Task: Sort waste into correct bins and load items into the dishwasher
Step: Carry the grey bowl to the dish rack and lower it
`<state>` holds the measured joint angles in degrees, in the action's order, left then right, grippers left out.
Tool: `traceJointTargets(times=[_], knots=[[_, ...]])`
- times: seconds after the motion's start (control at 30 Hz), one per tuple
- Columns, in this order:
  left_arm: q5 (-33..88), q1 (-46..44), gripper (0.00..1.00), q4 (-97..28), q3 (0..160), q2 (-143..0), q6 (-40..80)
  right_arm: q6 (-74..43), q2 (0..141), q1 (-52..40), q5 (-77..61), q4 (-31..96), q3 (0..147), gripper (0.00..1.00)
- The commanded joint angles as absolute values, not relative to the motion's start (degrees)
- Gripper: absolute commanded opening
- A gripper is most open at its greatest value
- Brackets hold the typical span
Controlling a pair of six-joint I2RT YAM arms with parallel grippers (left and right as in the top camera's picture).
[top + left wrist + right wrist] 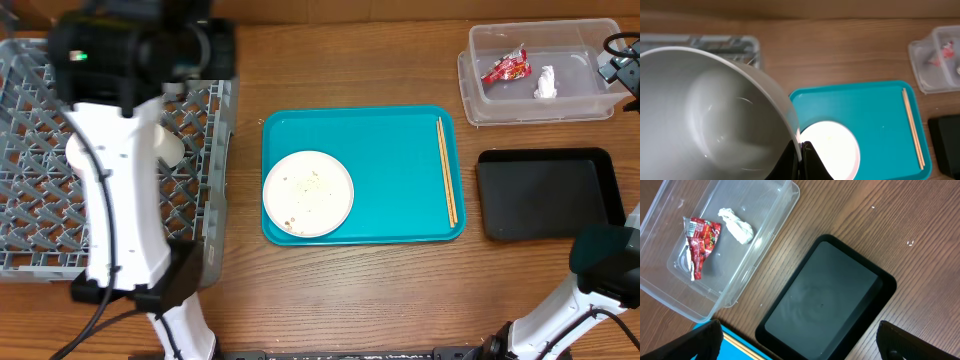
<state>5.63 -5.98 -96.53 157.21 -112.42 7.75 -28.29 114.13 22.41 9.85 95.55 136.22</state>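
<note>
A teal tray [390,180] lies flat near the middle of the wooden table [350,295]

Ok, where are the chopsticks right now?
In the overhead view, the chopsticks lie lengthwise along the right edge of the teal tray, right of the white plate and just left of the black tray.

Glossy white bowl [715,115], clear plastic tub [761,245], wood-grain table [350,60].
</note>
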Motion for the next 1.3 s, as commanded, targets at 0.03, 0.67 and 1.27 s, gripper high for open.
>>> traceJointTargets(times=[0.03,0.67,1.27], knots=[[10.07,3.44,0.04,-96.82,145.80,-105.25,5.76,-28.56,112.73,22.37,10.28,95.26,137.62,1.00],[50.68,36.34,0.04,-78.35,98.91,-100.97,-10.20,-28.56,112.73,22.37,10.28,95.26,137.62,1.00],[73.97,48.99,0.04,-64.25,84.90,-102.87,-16.25,-28.56,112.73,22.37,10.28,95.26,137.62,1.00]])
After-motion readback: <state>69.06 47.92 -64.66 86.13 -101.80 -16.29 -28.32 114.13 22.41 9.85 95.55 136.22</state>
